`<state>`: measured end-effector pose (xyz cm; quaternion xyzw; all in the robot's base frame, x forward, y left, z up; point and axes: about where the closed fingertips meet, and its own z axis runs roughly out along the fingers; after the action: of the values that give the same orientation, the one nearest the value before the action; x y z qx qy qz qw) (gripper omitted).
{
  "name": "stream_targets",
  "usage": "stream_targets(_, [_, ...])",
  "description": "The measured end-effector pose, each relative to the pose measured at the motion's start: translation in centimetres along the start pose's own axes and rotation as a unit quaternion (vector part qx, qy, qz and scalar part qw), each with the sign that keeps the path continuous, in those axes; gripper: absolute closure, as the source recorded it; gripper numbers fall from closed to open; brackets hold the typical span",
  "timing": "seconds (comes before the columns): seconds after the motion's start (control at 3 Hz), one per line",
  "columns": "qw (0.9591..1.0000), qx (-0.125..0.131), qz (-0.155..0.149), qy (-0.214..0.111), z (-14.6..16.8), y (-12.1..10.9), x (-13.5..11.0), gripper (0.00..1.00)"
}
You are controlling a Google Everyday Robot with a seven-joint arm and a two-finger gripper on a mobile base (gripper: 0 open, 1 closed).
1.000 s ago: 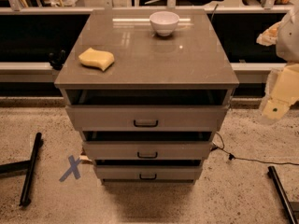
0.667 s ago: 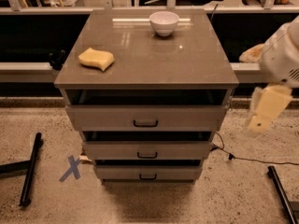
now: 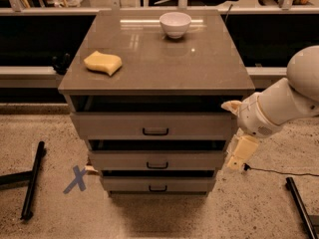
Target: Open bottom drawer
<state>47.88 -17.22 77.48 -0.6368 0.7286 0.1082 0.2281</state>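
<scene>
Swung in from the right and lower than before, the gripper [image 3: 241, 154] hangs beside the cabinet's [image 3: 224, 133] right edge with nothing visibly held; it is fully open. The bottom drawer [image 3: 129, 184] lies down-left of it, its front running left-right. Farther back, the counter [image 3: 209, 68] carries a sponge [image 3: 102, 63] and a bowl [image 3: 175, 24].

Warm overhead light is reflected as glare on the cabinet top [image 3: 189, 68], upper centre; drawer recesses [image 3: 149, 104] are left dark. The gripper [image 3: 241, 153], right of centre, is brightly lit.
</scene>
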Motion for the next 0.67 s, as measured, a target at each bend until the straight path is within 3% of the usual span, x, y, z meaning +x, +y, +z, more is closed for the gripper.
stream_targets(0.33, [1.0, -0.001, -0.002, 0.001, 0.3, 0.1, 0.2, 0.0])
stream_targets(0.67, [0.999, -0.016, -0.031, 0.026, 5.1, 1.8, 5.7, 0.0])
